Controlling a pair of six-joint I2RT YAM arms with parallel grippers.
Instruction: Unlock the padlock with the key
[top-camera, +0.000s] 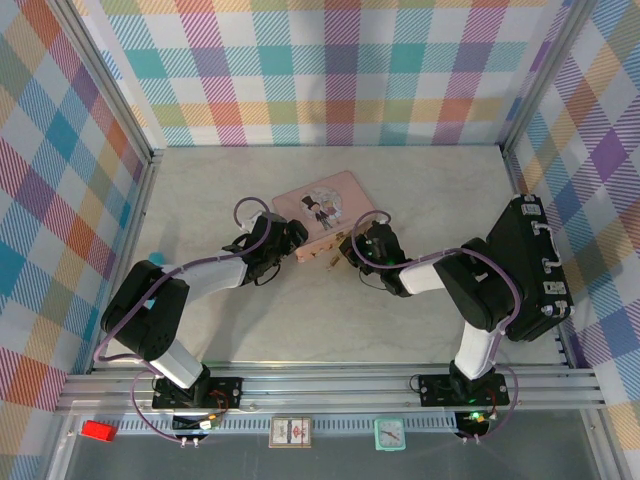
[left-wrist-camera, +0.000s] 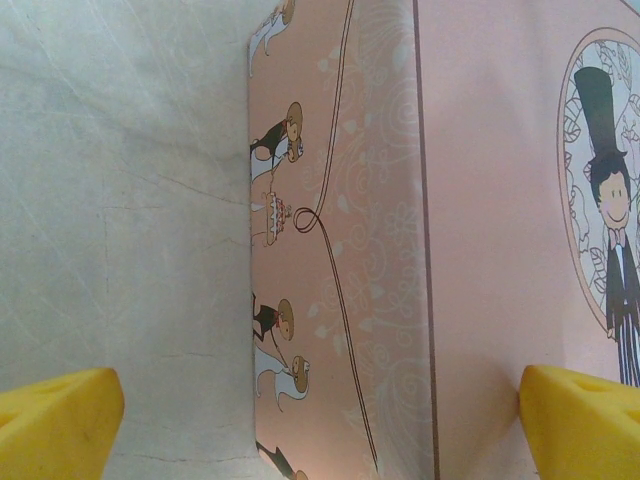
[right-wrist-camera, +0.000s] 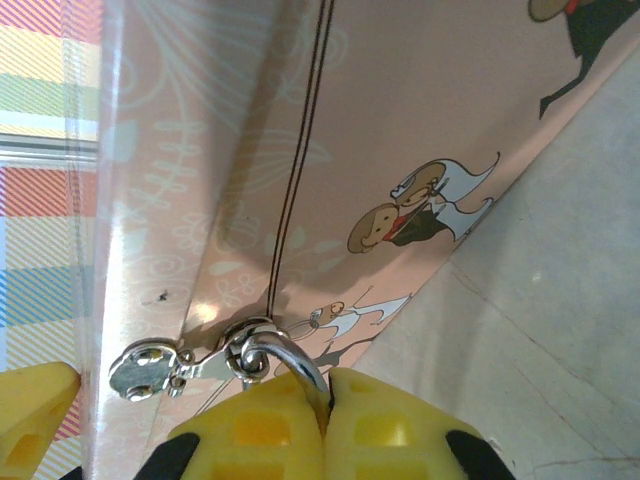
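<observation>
left end effector (left-wrist-camera: 320, 425): released, straddling pink tin (left-wrist-camera: 480, 150) edge, lower frame | right end effector (right-wrist-camera: 326, 415): clenched on padlock (right-wrist-camera: 296, 362) shackle beside hasp (right-wrist-camera: 150, 368), bottom centre

The padlock (right-wrist-camera: 292, 360) hides mostly behind the right tool (right-wrist-camera: 325, 432).

Pale marbled table (top-camera: 330, 330) with faint grey veins and fine cracks, closed in at the back and both sides by plaid panels. Toward the middle, lying flat and turned at an angle, a pink tin (top-camera: 325, 205), cartoon lid facing up, its side wall meeting the surface. At the right edge, against the panel, a black case (top-camera: 535, 270) with silver fittings.
</observation>
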